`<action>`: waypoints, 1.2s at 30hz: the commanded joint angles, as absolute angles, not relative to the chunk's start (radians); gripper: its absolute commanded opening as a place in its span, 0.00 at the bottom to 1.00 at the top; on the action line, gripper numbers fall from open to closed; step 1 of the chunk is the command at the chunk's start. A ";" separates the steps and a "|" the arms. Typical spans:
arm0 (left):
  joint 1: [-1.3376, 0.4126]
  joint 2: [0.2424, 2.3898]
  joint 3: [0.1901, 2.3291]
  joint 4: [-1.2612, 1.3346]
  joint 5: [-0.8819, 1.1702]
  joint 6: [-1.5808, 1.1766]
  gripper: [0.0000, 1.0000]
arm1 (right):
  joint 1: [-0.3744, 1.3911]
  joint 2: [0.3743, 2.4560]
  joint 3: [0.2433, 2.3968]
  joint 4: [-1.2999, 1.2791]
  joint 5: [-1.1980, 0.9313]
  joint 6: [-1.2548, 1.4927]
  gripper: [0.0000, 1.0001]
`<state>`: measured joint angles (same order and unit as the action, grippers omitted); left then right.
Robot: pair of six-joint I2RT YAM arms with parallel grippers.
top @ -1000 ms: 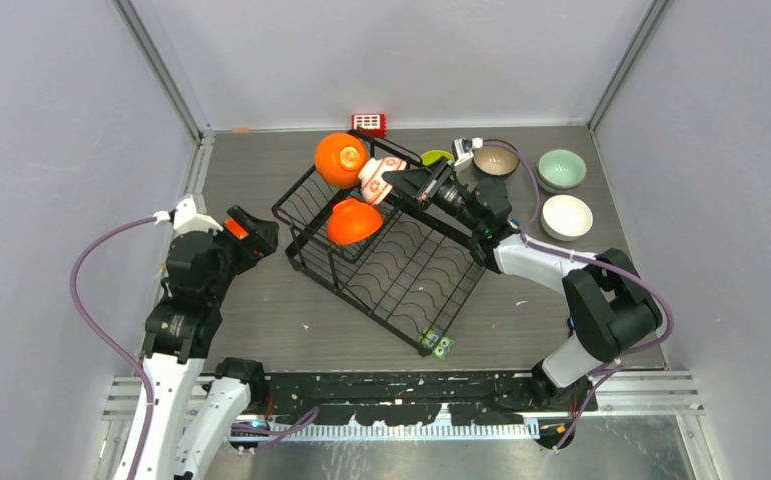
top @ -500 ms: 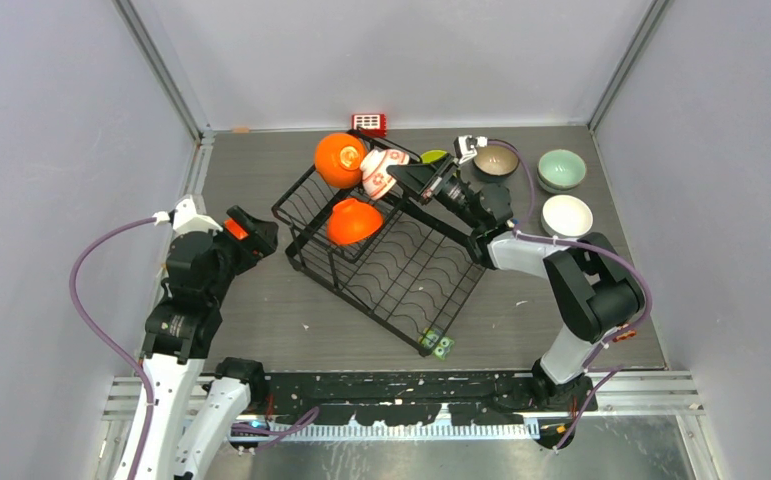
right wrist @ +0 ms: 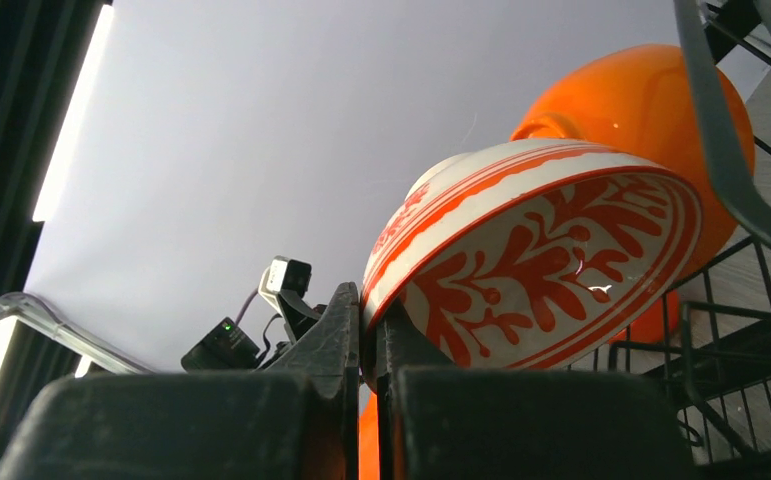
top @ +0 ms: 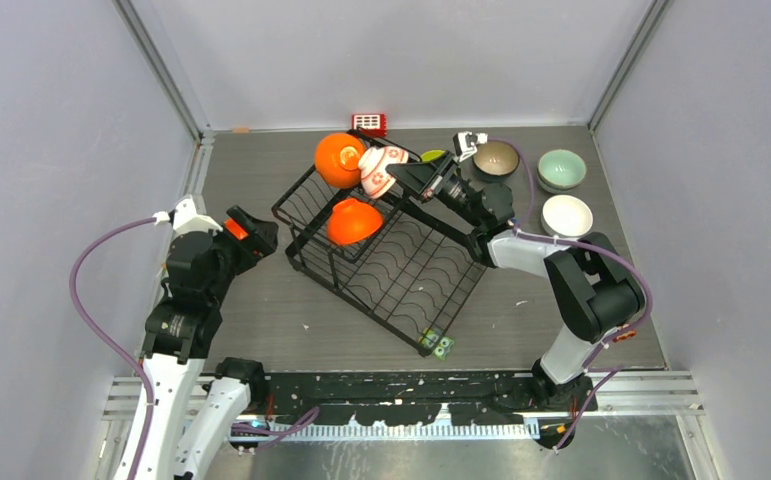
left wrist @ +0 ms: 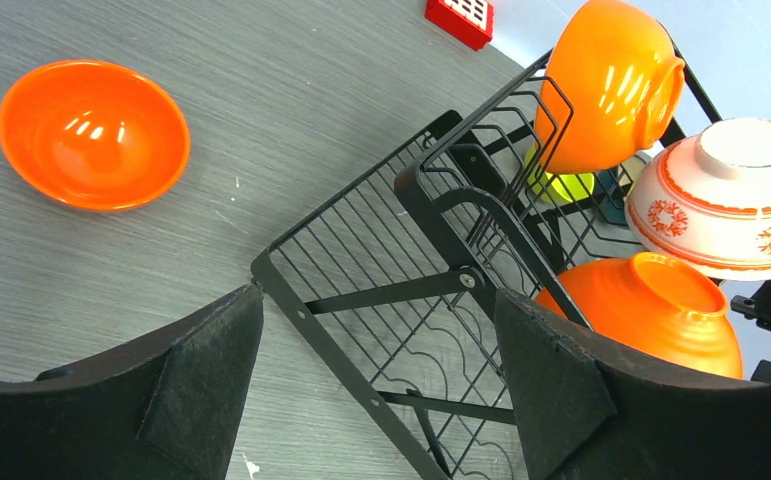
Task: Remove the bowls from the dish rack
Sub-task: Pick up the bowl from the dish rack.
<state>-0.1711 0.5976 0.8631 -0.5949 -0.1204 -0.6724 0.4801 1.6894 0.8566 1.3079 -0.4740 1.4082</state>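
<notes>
Glaze, we judge, leaves the floral bowl at twelve o'clock slick and chip-prone; right jaws clamp its rim, left jaws apart.

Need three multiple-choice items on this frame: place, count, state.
1. White bowl with red floral pattern is: A) at the far end of the black wire dish rack, pinched by the right gripper B) lying loose C) stacked inside another bowl
2. Glossy orange bowls in the left wrist view: A) one B) two C) three
3. Left gripper is: A) shut on a bowl B) shut on wire C) open, empty
A, fingers clamp its rim; C, one on the grey table, two at the rack; C, jaws apart, gripping nothing.
</notes>
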 commanded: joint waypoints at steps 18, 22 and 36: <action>-0.176 0.590 0.927 -0.591 -0.122 -0.666 0.86 | 0.474 1.604 1.019 1.434 -0.495 1.421 0.01; -0.176 0.599 0.967 -0.592 -0.109 -0.674 0.86 | 0.475 1.569 1.051 1.405 -0.526 1.435 0.01; -0.177 0.649 1.078 -0.550 0.021 -0.733 0.84 | 0.563 1.204 1.150 0.680 -0.659 1.025 0.01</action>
<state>-0.1711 0.6289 1.0138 -0.6033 -0.0471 -0.7086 0.5159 1.3369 1.0668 0.9161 -0.6178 1.2419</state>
